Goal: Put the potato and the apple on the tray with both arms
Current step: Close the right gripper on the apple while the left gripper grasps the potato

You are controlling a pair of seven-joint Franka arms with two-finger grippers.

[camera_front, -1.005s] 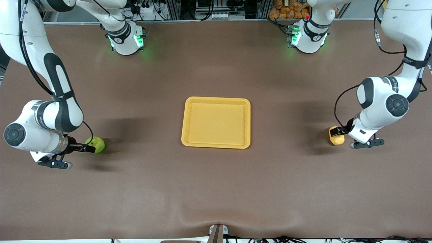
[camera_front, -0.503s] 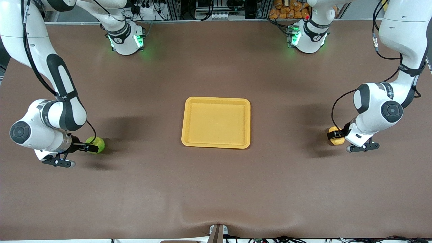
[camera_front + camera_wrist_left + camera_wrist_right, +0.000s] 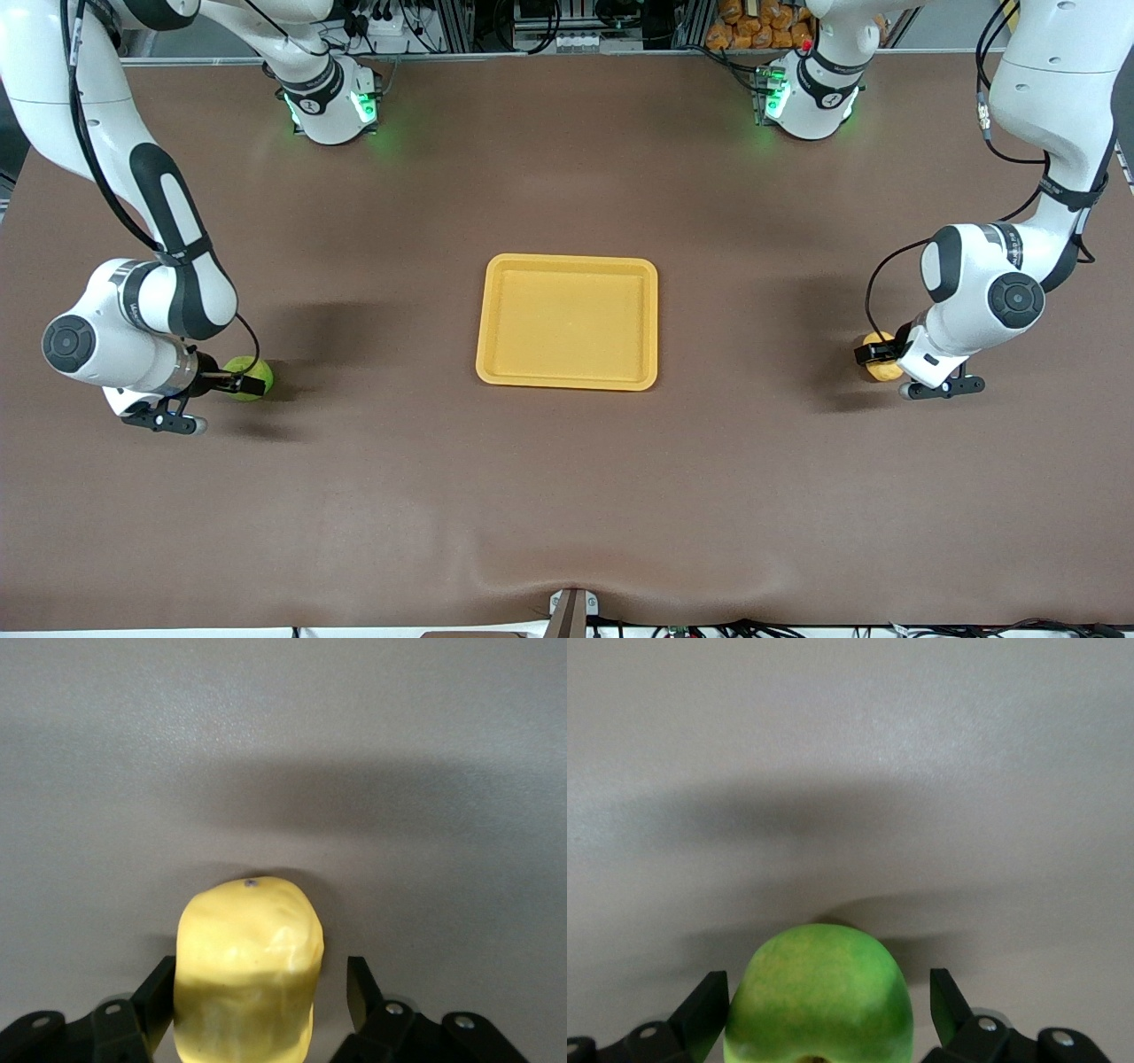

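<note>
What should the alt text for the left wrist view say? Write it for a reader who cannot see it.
A yellow potato sits on the table between the open fingers of the left gripper. One finger touches it; the other stands slightly apart.

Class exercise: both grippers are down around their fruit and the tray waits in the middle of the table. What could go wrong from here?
1. In the left wrist view a gap shows between one finger and the potato; the left gripper might close off-centre and push it away.
2. The round apple sits between the right gripper's open fingers; it could roll off.
3. Both arms head for the same tray and could collide.
</note>
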